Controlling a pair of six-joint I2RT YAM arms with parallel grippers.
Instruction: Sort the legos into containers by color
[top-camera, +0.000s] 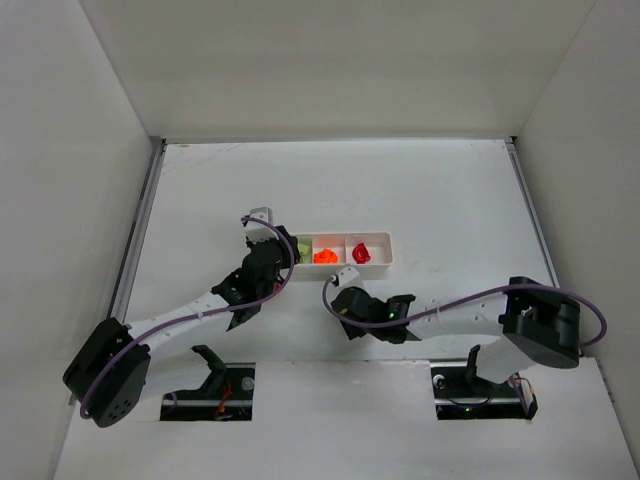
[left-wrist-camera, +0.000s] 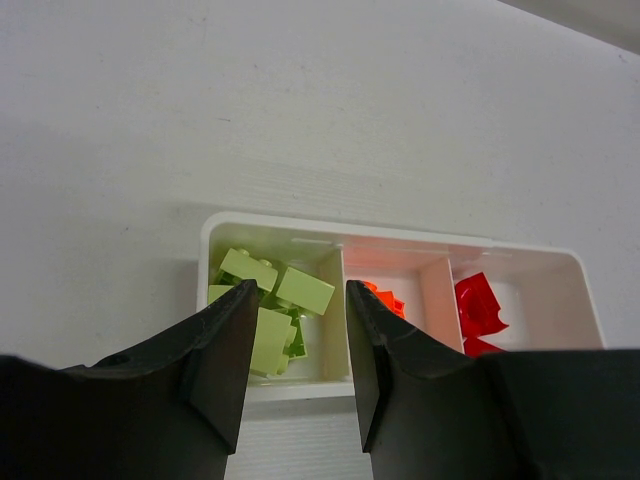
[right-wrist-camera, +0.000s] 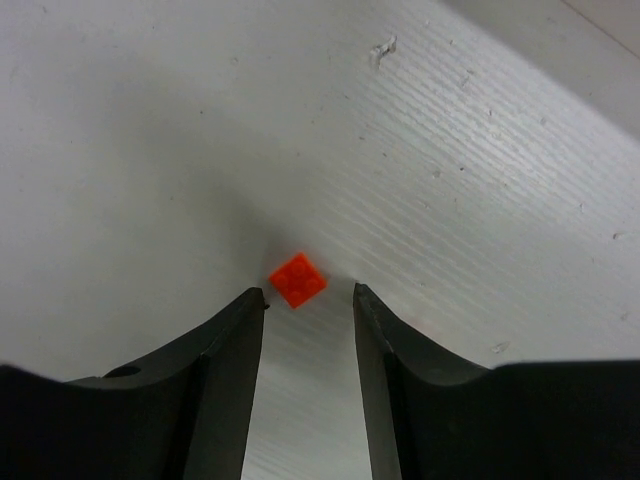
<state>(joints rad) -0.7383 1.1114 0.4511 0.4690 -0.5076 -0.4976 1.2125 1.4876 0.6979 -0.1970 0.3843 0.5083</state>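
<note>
The white tray (top-camera: 389, 250) lies mid-table with three compartments: pale yellow-green legos (left-wrist-camera: 262, 288) on the left, orange legos (left-wrist-camera: 386, 298) in the middle, red legos (left-wrist-camera: 478, 304) on the right. My left gripper (left-wrist-camera: 300, 305) is open and empty, its fingertips over the near side of the yellow-green compartment; it also shows in the top view (top-camera: 287, 255). My right gripper (right-wrist-camera: 308, 296) is open just above the table. A single orange lego (right-wrist-camera: 297, 279) lies flat on the table just beyond its fingertips, untouched. In the top view the right gripper (top-camera: 342, 303) sits just in front of the tray and hides that lego.
White walls enclose the table on the left, back and right. The tray (left-wrist-camera: 400, 241) is the only container. White table surface surrounds it.
</note>
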